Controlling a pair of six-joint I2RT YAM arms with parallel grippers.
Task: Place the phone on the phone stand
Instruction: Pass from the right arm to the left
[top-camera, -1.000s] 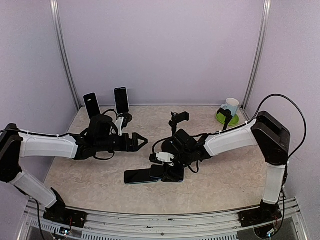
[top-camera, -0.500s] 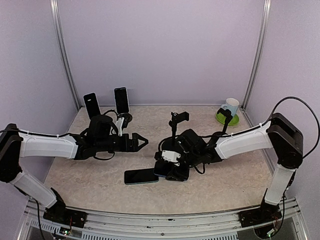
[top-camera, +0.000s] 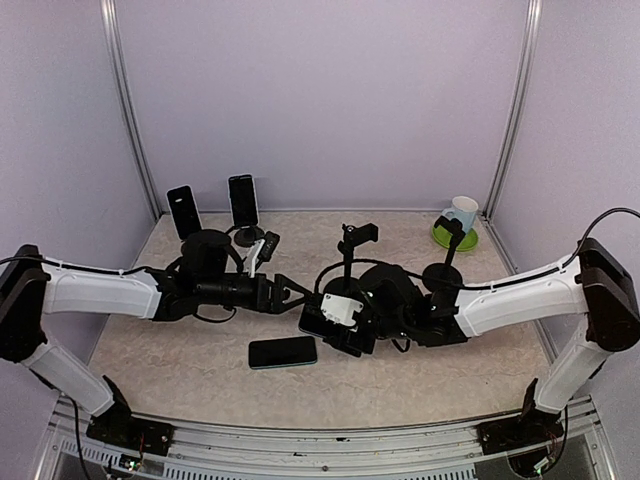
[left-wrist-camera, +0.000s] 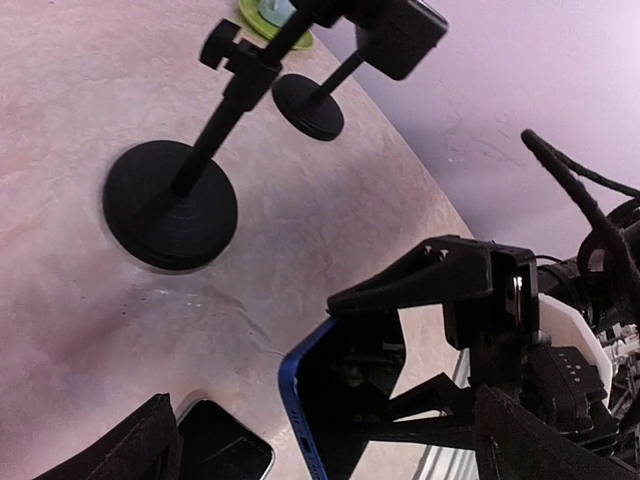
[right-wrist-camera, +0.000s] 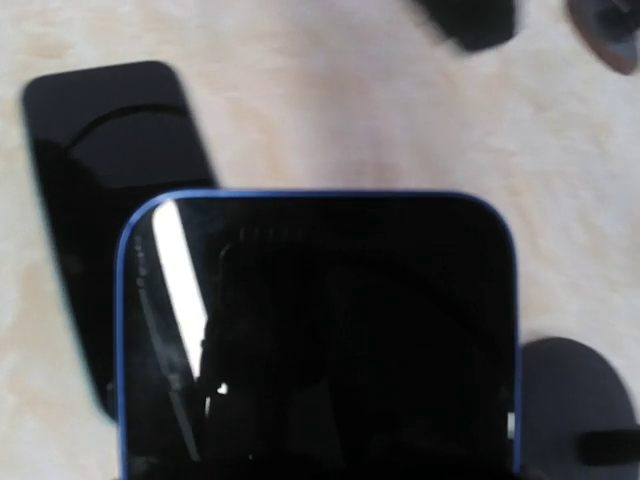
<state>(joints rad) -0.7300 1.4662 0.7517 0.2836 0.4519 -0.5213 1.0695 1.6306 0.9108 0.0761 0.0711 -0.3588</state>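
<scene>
Blue phone (right-wrist-camera: 315, 340) now off the table (right-wrist-camera: 300, 120)

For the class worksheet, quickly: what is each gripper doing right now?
Left gripper: open, holding nothing.
Right gripper: shut on the blue-rimmed black phone.

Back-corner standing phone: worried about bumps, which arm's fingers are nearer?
Left. The left fingers sit front-right of that phone; the right fingers, holding a blue phone, are farther right.

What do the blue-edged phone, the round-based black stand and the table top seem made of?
Blue-edged phone: glossy glass front, mirroring a light streak; blue rim metal or plastic, unclear.
Black stand: matte, probably painted metal or plastic; only dull highlights.
Table top: beige with marble-like veins, perhaps laminate or stone.
</scene>
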